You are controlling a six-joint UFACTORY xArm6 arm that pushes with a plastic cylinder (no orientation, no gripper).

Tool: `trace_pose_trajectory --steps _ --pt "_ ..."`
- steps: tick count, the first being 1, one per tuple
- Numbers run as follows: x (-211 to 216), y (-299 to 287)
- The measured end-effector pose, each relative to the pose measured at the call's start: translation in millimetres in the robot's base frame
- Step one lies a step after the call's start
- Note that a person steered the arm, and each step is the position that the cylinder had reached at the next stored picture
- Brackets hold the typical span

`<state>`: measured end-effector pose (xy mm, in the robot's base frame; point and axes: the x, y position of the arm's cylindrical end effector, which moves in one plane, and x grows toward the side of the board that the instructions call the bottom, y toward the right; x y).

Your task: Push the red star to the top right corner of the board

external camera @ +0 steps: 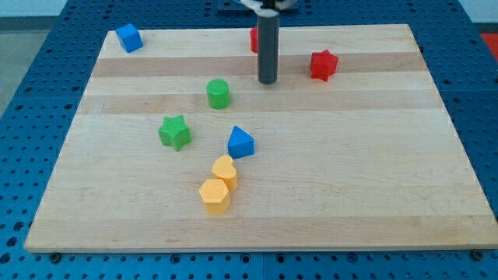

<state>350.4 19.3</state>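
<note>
The red star (pixel 323 64) lies on the wooden board (pixel 373 155) at the view's upper right of centre, well short of the top right corner. My tip (pixel 268 80) rests on the board to the star's left, about a block's width and more apart from it. A second red block (pixel 254 40) shows partly behind the rod near the top edge; its shape is hidden.
A green cylinder (pixel 219 93) stands left of the tip. A green star (pixel 175 131), a blue triangular block (pixel 240 143) and two yellow blocks (pixel 224 171) (pixel 214 196) lie lower down. A blue cube (pixel 129 37) sits at the top left corner.
</note>
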Motion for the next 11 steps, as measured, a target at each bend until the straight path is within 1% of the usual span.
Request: trace_pose_trajectory --steps 1,2,3,4,5,6,7,8,9,10,11 --pt "7.9 58.7" --pt "-39.7 108.3" --pt "-60.2 143.2" --pt "-39.5 123.2" --pt "-40.0 58.7" --pt "-66.8 23.4" --pt "-81.4 45.6" --pt "-82.0 111.5" --pt "-81.8 124.2" --pt "-51.4 108.6" --pt "-55.0 136.3"
